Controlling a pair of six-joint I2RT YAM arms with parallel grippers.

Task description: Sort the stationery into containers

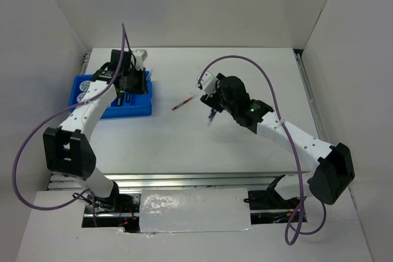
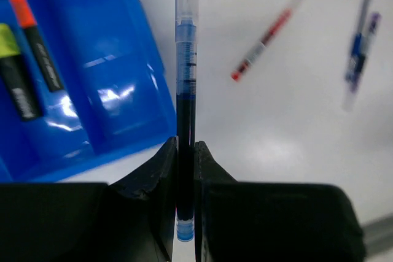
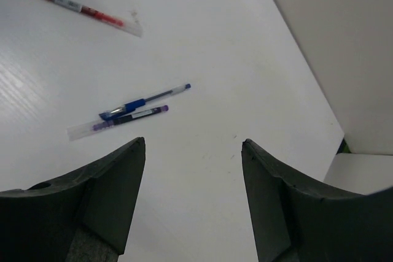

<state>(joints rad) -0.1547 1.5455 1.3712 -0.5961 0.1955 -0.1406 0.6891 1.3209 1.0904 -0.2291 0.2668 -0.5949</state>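
Three pens lie loose on the white table (image 3: 245, 59): the red pen (image 3: 77, 8) far out at eleven o'clock from the right gripper (image 3: 193, 151), the loose blue pen (image 3: 144, 101) and purple pen (image 3: 123, 119) side by side nearer, at ten. Right jaws gape wide, empty! Left gripper (image 2: 185, 170) pinches the held blue pen (image 2: 185, 90) tight, the blue tray (image 2: 123, 108) at its ten o'clock with an orange-capped highlighter (image 2: 37, 41) and a yellow-capped highlighter (image 2: 15, 84) inside.

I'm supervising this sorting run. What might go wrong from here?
The left claw grips the held blue pen near one end, so it might swing or catch the tray wall. The open right claw hangs over the loose blue pen and purple pen lying close together; it might grab both.
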